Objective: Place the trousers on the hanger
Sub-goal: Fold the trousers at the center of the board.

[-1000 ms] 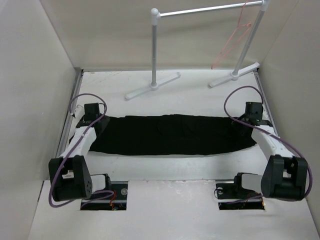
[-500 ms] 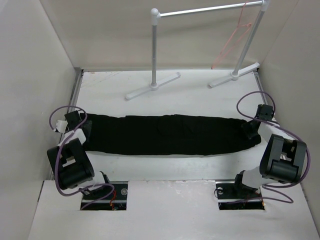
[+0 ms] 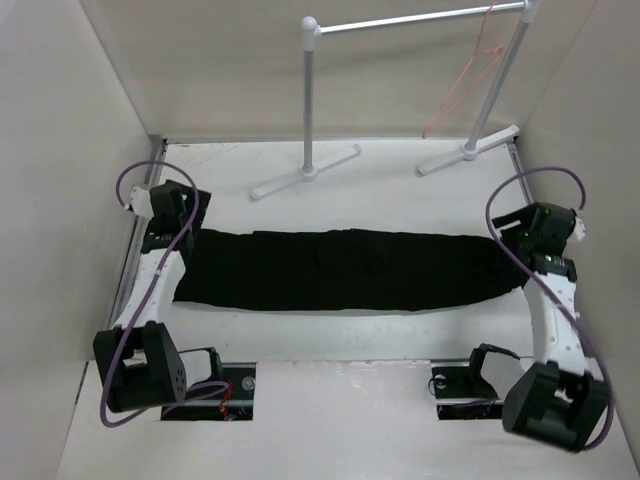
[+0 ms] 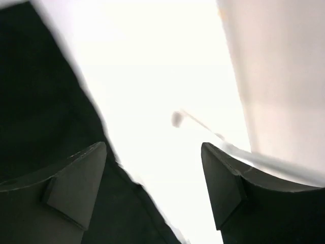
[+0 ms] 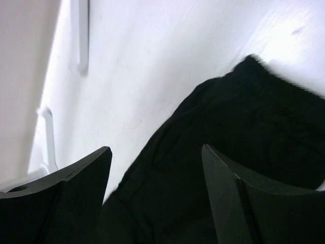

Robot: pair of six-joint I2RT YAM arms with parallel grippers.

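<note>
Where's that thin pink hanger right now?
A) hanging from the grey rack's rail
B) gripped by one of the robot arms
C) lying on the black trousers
A: the hanger hangs by its hook from the rack's rail at the back right, apart from the trousers and from both arms.

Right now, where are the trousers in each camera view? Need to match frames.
Top external: the trousers lie flat in a long strip across the middle of the table.
Left wrist: the trousers fill the left side, blurred.
Right wrist: the trousers fill the lower right.
Shared landmark: the white table bordering the cloth's edge.
</note>
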